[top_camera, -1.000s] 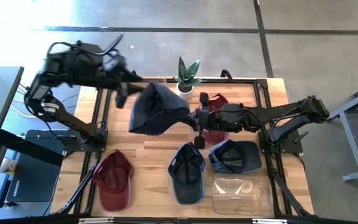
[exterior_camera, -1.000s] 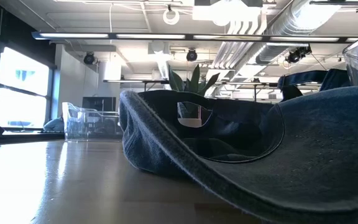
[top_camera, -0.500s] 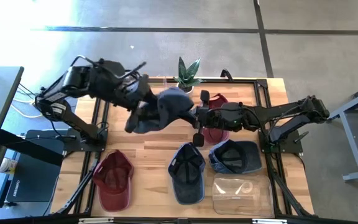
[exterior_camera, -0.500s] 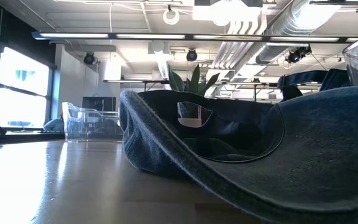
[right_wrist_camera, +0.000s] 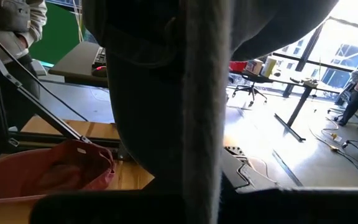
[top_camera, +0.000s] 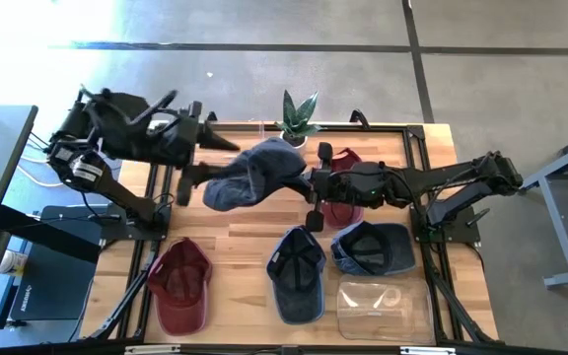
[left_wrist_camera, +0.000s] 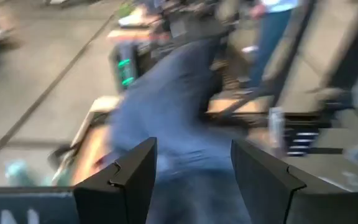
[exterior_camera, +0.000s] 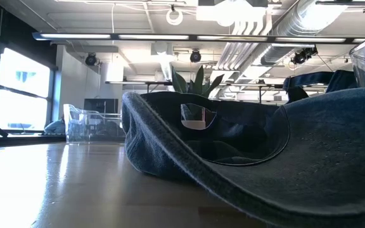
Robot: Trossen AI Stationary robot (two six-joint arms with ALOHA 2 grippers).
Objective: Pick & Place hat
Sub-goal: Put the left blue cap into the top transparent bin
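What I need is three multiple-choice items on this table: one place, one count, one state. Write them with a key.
1. The clear container sits beside: A the plant; B the blue caps; C the left arm's base.
2. Red hats on the table: A one; B two; C four.
3. The lifted blue hat is: A lying flat; B draped on the plant; C pinched by the right gripper.
Key: 1 B, it lies next to both caps; 2 B, two red ones show, far apart; 3 C, it hangs from that shut gripper above the wood.
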